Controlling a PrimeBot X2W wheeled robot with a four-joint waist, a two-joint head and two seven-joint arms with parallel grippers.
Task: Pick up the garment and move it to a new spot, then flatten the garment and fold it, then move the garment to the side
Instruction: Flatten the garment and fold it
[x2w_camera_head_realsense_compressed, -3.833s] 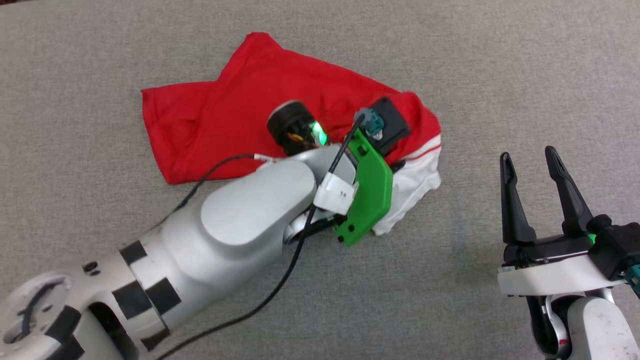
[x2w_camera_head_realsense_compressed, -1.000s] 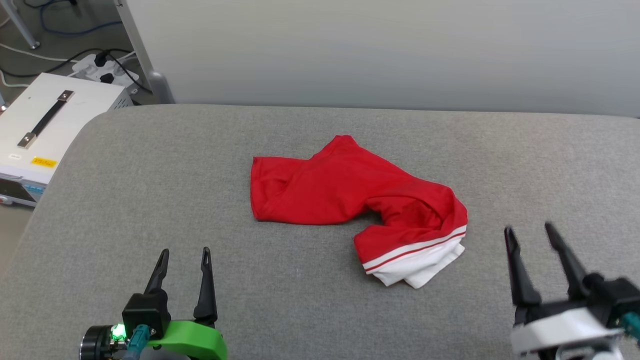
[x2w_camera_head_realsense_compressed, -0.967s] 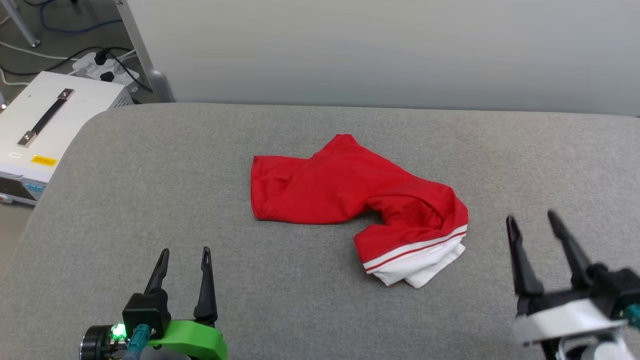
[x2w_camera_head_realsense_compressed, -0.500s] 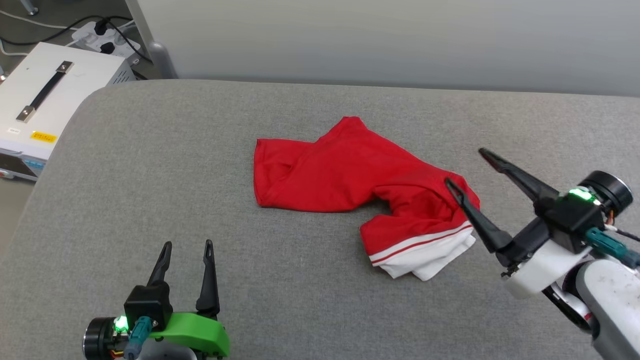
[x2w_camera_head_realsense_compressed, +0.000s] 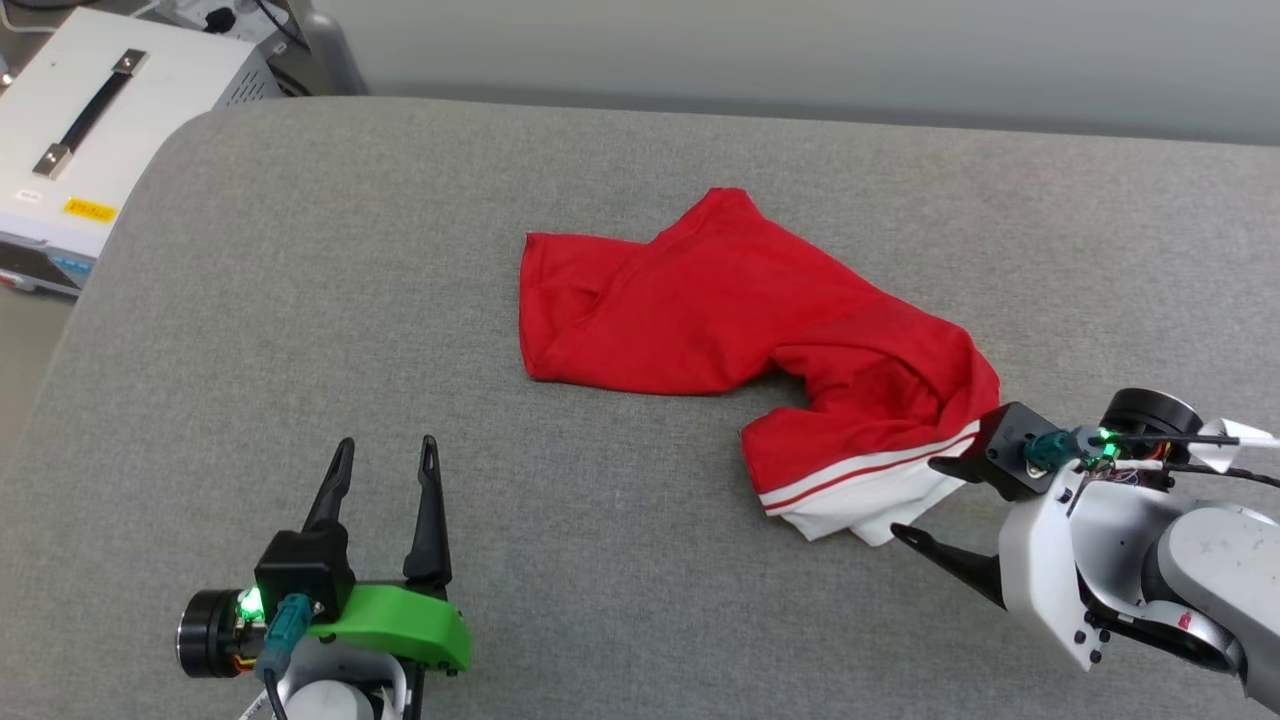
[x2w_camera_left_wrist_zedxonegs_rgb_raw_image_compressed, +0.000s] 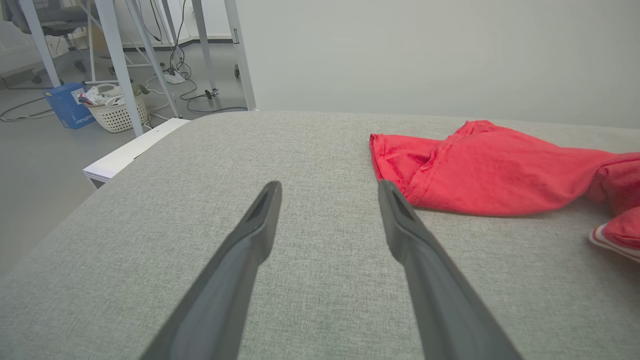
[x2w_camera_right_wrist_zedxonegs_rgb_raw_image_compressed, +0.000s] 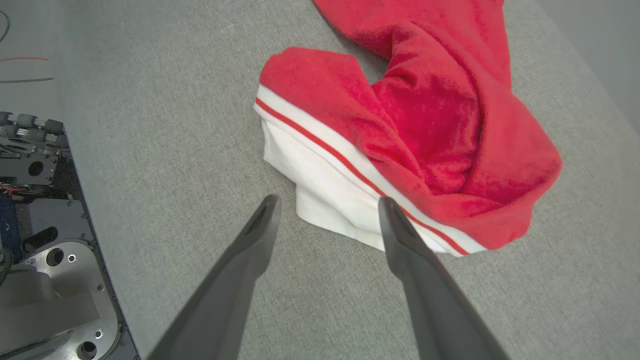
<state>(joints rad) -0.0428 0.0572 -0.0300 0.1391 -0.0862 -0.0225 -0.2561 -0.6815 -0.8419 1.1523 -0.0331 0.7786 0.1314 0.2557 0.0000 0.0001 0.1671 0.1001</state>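
Two pincers wide, empty. Garment (x2w_camera_head_realsense_compressed: 720, 310) crumpled mid-worktop (x2w_camera_head_realsense_compressed: 250, 300), long axis far-left to near-right; white sleeve end just beyond right pincer (x2w_camera_head_realsense_compressed: 915, 497) tips. Left pincer (x2w_camera_head_realsense_compressed: 388, 444) well apart, right arm nearer.

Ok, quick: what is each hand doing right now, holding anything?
Left hand: open, empty, well clear of the garment.
Right hand: open, holding nothing, fingertips at the garment's white sleeve.
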